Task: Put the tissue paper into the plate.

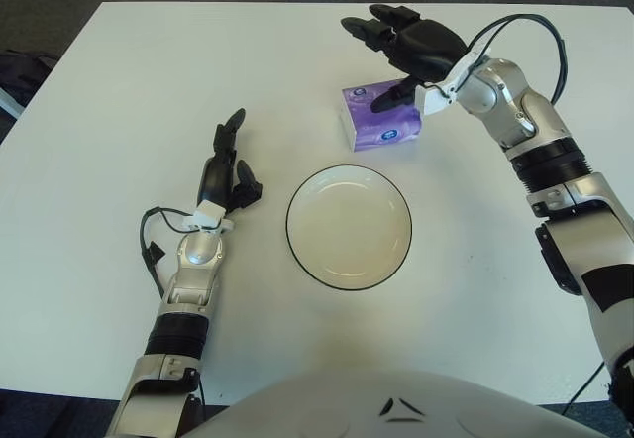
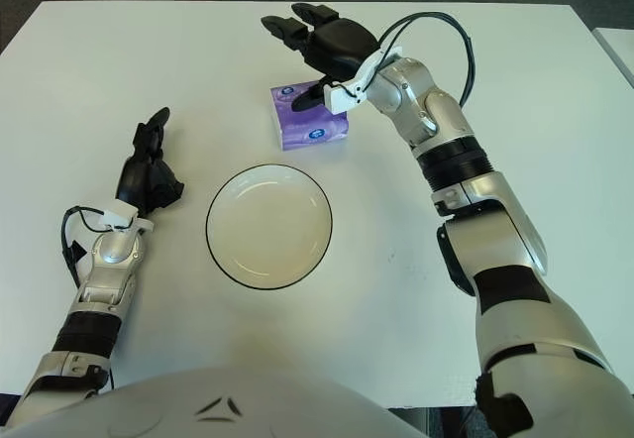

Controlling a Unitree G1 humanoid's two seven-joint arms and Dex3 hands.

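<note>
Your left hand (image 1: 226, 172) shows on the white table (image 1: 119, 81), well to the left of the plate (image 1: 349, 226). One finger points straight away from you and the other two are loosely bent beside it; they hold nothing. A thin black cable (image 1: 157, 240) loops out beside that wrist.

To the right of those fingers sits the plate, white with a dark rim and nothing in it. It lies flat, nearer to you than the tissue pack and apart from it.

Beyond the plate you find the tissue pack (image 1: 381, 115), a small purple packet lying on the table just past the plate's far rim.

Your right hand (image 1: 406, 47) is over the far side of the pack, reaching in from the right. Its fingers (image 1: 363, 28) are spread wide: two stretch out to the left past the pack's far edge, while the thumb (image 1: 391, 96) points down across the pack's top. You cannot tell from these views whether the thumb touches the packet; the fingers are not closed around it. A black cable (image 1: 525, 24) arcs over that forearm.
</note>
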